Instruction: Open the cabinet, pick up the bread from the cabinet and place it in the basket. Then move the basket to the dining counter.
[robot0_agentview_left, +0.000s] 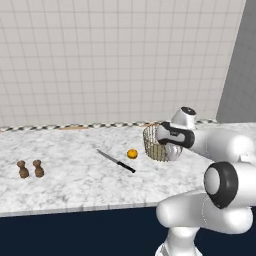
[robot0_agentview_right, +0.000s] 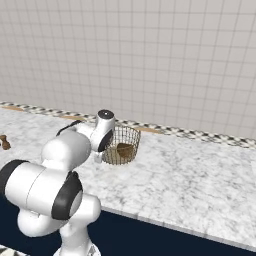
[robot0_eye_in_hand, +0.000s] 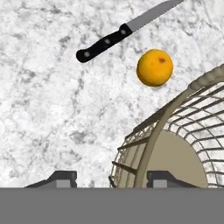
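The marbled surface (robot0_agentview_left: 65, 185) with its plain dark navy front, judged to be the dining counter, carried every visible item, and a tiled wall (robot0_agentview_left: 110, 55) rose behind it. The basket (robot0_agentview_right: 121, 145) stood upright on this surface near its back edge, directly beside the wrist of the arm. The right base view showed a golden-brown object lying on the basket floor, judged to be the bread (robot0_agentview_right: 124, 149); on that reading the fetching of the bread and its placement in the basket were complete. The basket resting on a handle-free navy-fronted surface indicated that the transfer was at or near its end, with only the release and withdrawal of the arm left. The gripper (robot0_eye_in_hand: 111, 177) was positioned at the near rim of the basket: in the hand view one fingertip (robot0_eye_in_hand: 59, 178) sat outside the wire wall and the other (robot0_eye_in_hand: 164, 178) inside it, with the rim passing between them. The fingers were set apart by a moderate gap; whether they pressed on the rim or stood clear of it could not be determined. A black-handled knife (robot0_agentview_left: 116, 161) lay flat on the surface to the left of the basket, with a small orange ball (robot0_agentview_left: 132, 153) between knife and basket, touching neither. Two small brown wooden pieces (robot0_agentview_left: 30, 169) stood well apart from these, far to the left.
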